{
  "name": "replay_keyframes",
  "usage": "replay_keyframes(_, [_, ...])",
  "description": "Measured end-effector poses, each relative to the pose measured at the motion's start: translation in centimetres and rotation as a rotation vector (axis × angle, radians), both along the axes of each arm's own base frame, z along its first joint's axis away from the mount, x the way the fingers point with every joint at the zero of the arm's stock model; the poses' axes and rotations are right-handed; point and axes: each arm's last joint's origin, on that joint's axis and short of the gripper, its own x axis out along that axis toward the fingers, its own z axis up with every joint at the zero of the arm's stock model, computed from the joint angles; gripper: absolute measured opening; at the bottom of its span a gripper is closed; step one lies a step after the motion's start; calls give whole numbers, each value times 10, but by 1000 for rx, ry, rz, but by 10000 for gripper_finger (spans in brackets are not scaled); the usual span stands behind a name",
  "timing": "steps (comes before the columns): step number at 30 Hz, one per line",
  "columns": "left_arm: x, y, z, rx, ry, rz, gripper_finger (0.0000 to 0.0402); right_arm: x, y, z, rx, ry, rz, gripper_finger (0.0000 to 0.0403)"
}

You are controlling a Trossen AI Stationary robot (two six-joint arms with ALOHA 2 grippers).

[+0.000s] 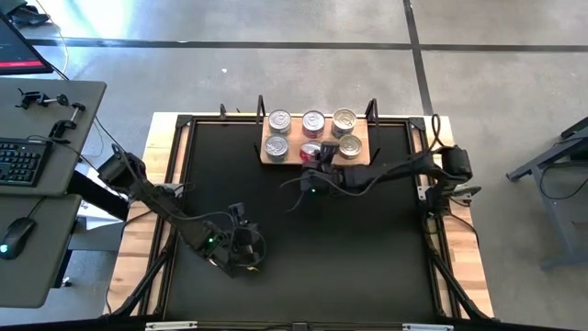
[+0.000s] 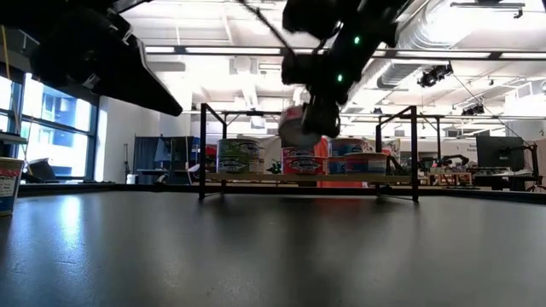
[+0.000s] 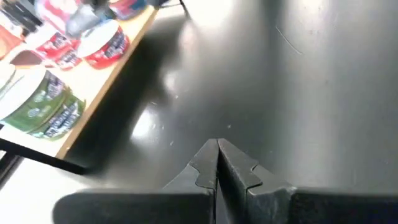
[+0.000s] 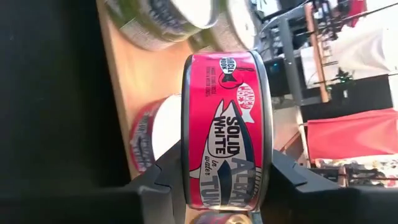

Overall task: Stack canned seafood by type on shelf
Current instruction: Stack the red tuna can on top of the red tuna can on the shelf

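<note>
The shelf (image 1: 267, 160) is a light wooden board with black posts at the table's far middle. Several tins stand on it in two rows: silver-lidded ones (image 1: 278, 120), a gold one (image 1: 344, 119) and green-sided ones (image 3: 43, 106). My right gripper (image 1: 319, 158) is shut on a red-sided tin (image 4: 227, 130), held above another red tin (image 4: 152, 134) in the shelf's near row. My left gripper (image 3: 217, 146) hovers shut over the bare tabletop near the table's near-left part (image 1: 241, 250), away from the shelf. My right gripper pinches the red tin by its two flat faces, one finger (image 4: 168, 171) on each, so the printed side wall (image 4: 217, 81) faces the wrist camera. The arm reaches in from the table's right. The tin is lifted clear above the shelf (image 2: 299, 126) and sits tilted in the hold.
The shelf's thin black posts (image 1: 372, 108) (image 1: 260, 108) stand at its ends, close to the held tin. The black tabletop (image 1: 349, 239) stretches in front of the shelf. A side desk with keyboard (image 1: 20, 161) and mouse stands off the table's left.
</note>
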Motion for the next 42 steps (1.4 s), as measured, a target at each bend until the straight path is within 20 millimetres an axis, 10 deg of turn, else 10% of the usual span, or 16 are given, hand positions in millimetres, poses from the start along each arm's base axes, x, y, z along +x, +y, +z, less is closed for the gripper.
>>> replay_keyframes(10, [-5,-1,-5,-14,-30,22,0,4,-17,-26,-40,108,-56,120])
replay_keyframes(20, [-4,-2,-4,-23,-42,22,0,4,-17,-27,-12,139,-18,218])
replay_keyframes(42, [-4,-2,-4,-25,-42,22,0,3,-16,-9,15,262,-10,285])
